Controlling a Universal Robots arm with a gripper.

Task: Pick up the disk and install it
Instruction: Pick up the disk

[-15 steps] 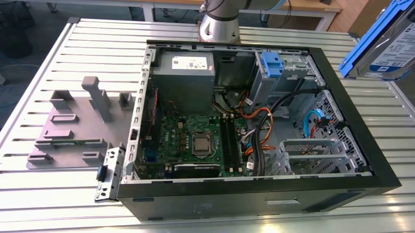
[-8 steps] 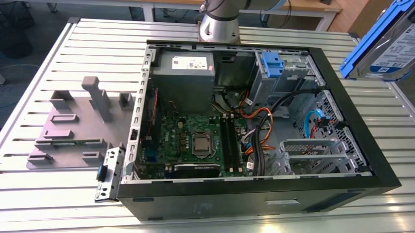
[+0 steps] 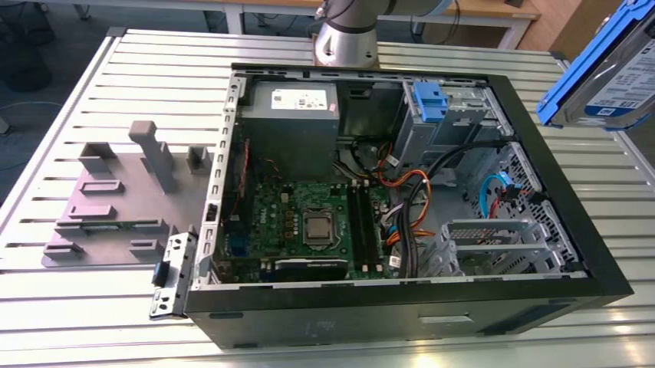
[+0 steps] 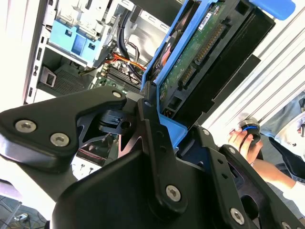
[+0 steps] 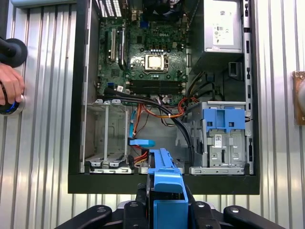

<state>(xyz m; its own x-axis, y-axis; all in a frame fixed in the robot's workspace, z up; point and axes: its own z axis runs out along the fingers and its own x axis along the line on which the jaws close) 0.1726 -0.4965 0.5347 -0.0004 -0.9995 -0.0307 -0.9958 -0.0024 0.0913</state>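
The disk [image 3: 612,70], a silver drive in a blue carrier bracket with a white-and-blue label, hangs in the air at the exterior view's right, above and beyond the open computer case [image 3: 409,307]. In the second wrist view my gripper [image 4: 177,134] is shut on the disk [image 4: 205,52], its black fingers [image 4: 151,138] clamping the blue bracket's end, circuit-board side showing. In the first wrist view the disk [image 5: 164,179] stands edge-on in my gripper [image 5: 166,202], just outside the case wall. The grey drive bay with its blue latch [image 5: 223,123] lies inside the case.
Inside the case are a green motherboard [image 3: 307,215], a grey power supply [image 3: 291,107], bundled cables [image 3: 409,192] and a lower metal cage [image 3: 492,241]. A grey fixture plate [image 3: 118,203] lies on the slatted table. A person's hand [image 5: 9,88] rests on a button beside the case.
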